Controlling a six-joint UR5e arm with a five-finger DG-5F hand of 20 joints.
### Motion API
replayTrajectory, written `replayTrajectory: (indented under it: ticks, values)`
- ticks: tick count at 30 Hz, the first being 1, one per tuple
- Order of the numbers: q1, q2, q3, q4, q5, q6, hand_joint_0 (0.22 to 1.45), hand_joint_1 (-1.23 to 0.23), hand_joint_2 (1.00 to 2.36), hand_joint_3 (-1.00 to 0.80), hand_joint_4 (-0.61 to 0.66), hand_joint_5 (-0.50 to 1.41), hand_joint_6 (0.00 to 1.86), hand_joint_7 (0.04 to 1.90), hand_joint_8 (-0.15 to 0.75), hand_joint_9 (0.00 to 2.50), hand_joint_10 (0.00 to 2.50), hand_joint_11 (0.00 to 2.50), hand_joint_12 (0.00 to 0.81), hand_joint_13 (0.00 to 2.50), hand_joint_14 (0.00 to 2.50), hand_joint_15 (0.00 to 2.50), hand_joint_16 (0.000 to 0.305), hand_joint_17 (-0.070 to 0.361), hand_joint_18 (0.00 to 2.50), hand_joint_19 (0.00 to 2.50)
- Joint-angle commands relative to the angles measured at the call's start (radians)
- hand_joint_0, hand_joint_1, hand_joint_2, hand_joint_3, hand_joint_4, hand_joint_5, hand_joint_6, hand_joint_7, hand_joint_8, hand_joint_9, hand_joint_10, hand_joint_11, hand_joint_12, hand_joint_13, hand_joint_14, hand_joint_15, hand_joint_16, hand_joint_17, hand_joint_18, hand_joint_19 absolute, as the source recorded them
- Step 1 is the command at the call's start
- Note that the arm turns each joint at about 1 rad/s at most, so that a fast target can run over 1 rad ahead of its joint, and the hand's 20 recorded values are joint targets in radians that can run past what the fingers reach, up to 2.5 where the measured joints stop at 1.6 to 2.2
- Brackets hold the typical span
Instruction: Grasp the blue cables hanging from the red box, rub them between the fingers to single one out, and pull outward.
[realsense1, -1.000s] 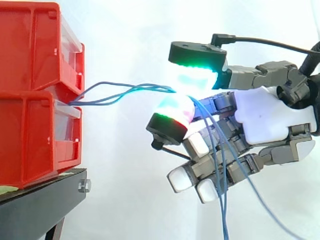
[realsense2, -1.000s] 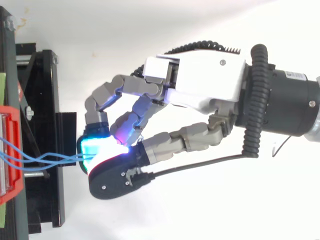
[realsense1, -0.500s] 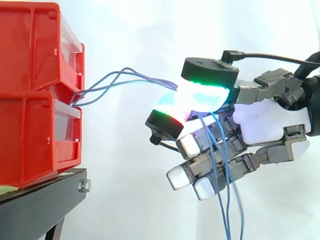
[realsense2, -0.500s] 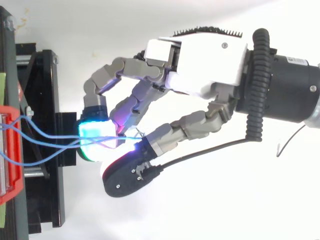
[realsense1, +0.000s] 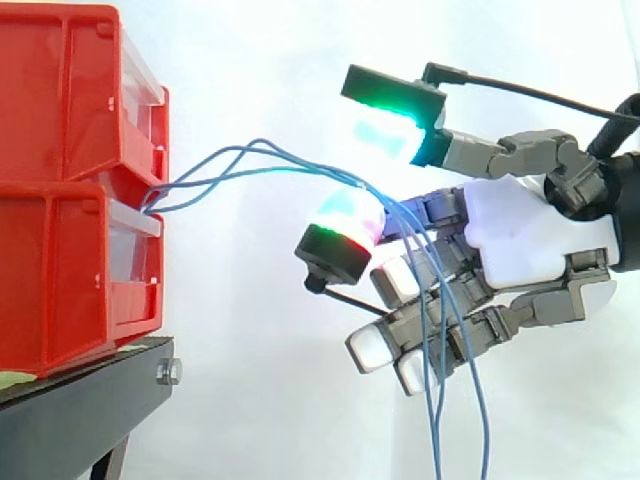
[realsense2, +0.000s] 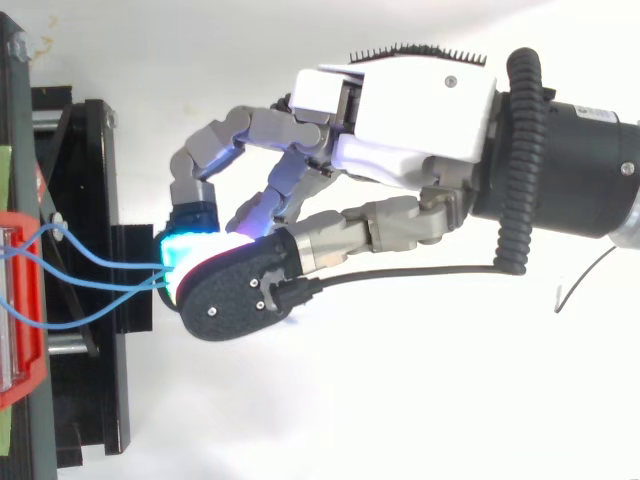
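Several thin blue cables (realsense1: 240, 163) (realsense2: 95, 272) come out between the stacked red boxes (realsense1: 70, 180) at the left and arc rightward to my hand (realsense1: 520, 235) (realsense2: 410, 110). They lie across the top of the lower glowing fingertip (realsense1: 345, 220), then hang down in front of the curled lower fingers. The upper glowing fingertip (realsense1: 388, 125) is lifted clear above the cables, with a gap showing between the two pads, so nothing pinches the cables. From above, the two pads overlap just right of the stand.
The red boxes sit on a black stand (realsense1: 90, 400) (realsense2: 90, 200) at the left edge. A white curtain is behind. Free room lies below and to the right of my hand, where the cable ends dangle.
The upper fingertip has lifted off the lower one, opening the pinch. The cables now rest on the lower pad, and their arc toward the box sags a little lower.
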Motion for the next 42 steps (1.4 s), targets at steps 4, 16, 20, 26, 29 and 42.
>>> replayTrajectory:
  ticks: [4,16,20,26,29,42]
  values:
    - [-0.003,0.0,0.014,-0.013,-0.001,0.0,0.59,-0.71,1.01,-0.26,0.06,-0.13,0.89,1.16,0.292,1.13,0.02,0.59,0.366,0.86,0.02,0.53,0.048,0.109,0.76,0.56]
    - [-0.009,0.0,0.039,-0.068,-0.003,0.002,0.78,-0.89,1.0,-0.49,-0.17,-0.16,0.93,1.18,0.237,1.02,0.02,0.61,0.335,0.79,0.02,0.49,0.043,0.096,0.73,0.48]
    - [-0.009,0.0,0.039,-0.075,-0.003,0.002,0.79,-0.89,1.0,-0.5,-0.23,-0.15,0.94,1.28,0.232,1.04,0.02,0.61,0.322,0.81,0.02,0.5,0.041,0.093,0.73,0.46]
    - [-0.009,0.0,0.04,-0.087,-0.003,0.003,0.71,-0.9,1.0,-0.5,-0.17,-0.13,0.94,1.24,0.223,1.11,0.02,0.62,0.318,0.87,0.02,0.55,0.039,0.089,0.78,0.5]
    - [-0.009,0.0,0.039,-0.093,-0.003,0.005,0.6,-0.86,1.0,-0.5,-0.04,-0.12,0.93,1.06,0.227,1.14,0.02,0.62,0.322,0.89,0.02,0.57,0.04,0.089,0.78,0.52]
    - [-0.011,0.0,0.039,-0.116,-0.006,0.005,0.43,-0.65,1.0,-0.5,0.05,-0.12,0.88,1.08,0.292,1.17,0.02,0.58,0.391,0.92,0.02,0.57,0.055,0.124,0.81,0.54]
